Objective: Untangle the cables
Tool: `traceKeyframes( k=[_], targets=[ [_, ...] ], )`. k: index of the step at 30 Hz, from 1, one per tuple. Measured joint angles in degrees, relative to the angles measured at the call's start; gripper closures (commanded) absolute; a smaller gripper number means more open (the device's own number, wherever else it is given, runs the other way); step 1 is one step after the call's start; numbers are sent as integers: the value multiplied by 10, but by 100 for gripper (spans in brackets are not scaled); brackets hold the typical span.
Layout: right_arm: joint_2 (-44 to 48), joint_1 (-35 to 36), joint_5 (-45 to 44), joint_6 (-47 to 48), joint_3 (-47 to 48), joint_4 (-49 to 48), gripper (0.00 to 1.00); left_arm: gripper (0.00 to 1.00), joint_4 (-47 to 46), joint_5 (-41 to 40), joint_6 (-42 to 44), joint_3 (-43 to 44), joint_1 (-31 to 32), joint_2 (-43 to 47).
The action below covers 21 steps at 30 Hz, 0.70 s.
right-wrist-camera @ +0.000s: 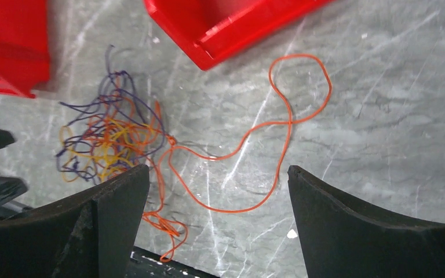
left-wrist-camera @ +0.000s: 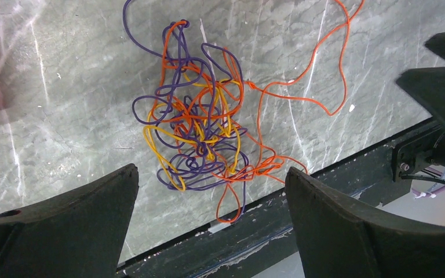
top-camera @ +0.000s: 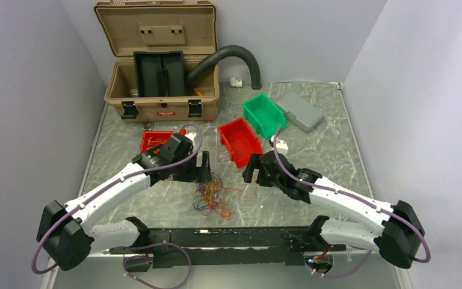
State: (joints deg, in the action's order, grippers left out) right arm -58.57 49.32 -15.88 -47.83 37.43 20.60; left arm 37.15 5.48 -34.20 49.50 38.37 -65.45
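1. left gripper [top-camera: 204,167]: jaws spread wide, nothing between them. it hangs over the table [top-camera: 325,150], just behind the clump as the top camera shows it.
2. the cables [left-wrist-camera: 197,127]: one loose knot of purple, orange and yellow wires, lying flat on the table close to the black rail [top-camera: 228,238] at the near edge. in the left wrist view the knot sits between the two fingers and a little ahead of them. so your left arm is the nearer one to the bulk.
3. orange strand [right-wrist-camera: 278,133]: one wire leaves the knot's right side and lies in open loops toward the right arm. its long run goes roughly left to right across the table, and it is the only length clear of the rest. its far loop lies near the red bin [right-wrist-camera: 220,43]; no contact that i can see.
4. right gripper [top-camera: 252,170]: jaws wide too, empty. in its own view the strand's loops lie between its fingers, with the knot off to its left.
5. judgement: you would likely pin the knot with the left and draw the strand rightward along its own line with the right. risk: the whole knot may drag along.
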Motion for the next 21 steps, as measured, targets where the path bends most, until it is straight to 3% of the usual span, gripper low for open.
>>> traceKeyframes(
  k=[14, 21],
  targets=[
    [-143, 37, 8, -81, 3, -2, 9, 1, -2, -4, 1, 0, 9, -40],
    [-255, 72, -29, -122, 59, 40, 12, 1, -14, -3, 1, 0, 9, -72]
  ],
)
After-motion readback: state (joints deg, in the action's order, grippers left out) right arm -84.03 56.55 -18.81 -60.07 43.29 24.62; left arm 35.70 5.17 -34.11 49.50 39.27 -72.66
